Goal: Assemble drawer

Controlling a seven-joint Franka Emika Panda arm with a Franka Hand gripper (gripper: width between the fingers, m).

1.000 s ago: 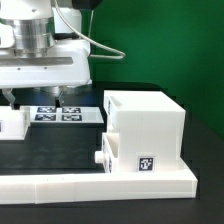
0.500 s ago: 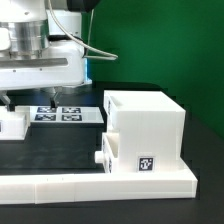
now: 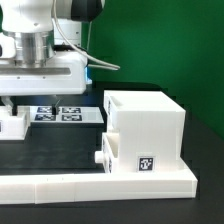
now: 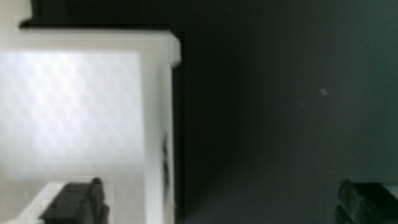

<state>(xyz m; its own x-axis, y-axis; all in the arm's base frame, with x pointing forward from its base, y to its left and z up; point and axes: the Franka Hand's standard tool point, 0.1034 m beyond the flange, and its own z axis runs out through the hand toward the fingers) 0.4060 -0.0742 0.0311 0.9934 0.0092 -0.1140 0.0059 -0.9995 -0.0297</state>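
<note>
The drawer's big white box shell (image 3: 145,125) stands on the black table at the exterior view's right, with a marker tag (image 3: 146,163) low on its near face. A small white knob-like piece (image 3: 103,157) sticks out low on its left side. A smaller white part (image 3: 12,125), cut off by the frame edge, lies at the left. My gripper (image 3: 30,102) hangs above the table at the back left, open and empty, well apart from the box shell. In the wrist view the gripper (image 4: 222,205) shows both dark fingertips (image 4: 75,200) wide apart over a blurred white surface (image 4: 80,110) and dark table.
The marker board (image 3: 60,113) lies flat on the table below and just right of the gripper. A low white rail (image 3: 100,186) runs along the table's near edge. A green backdrop stands behind.
The gripper has shifted slightly sideways and come a little lower over the back left. It stays open and empty. The box shell and the small part have not moved.
</note>
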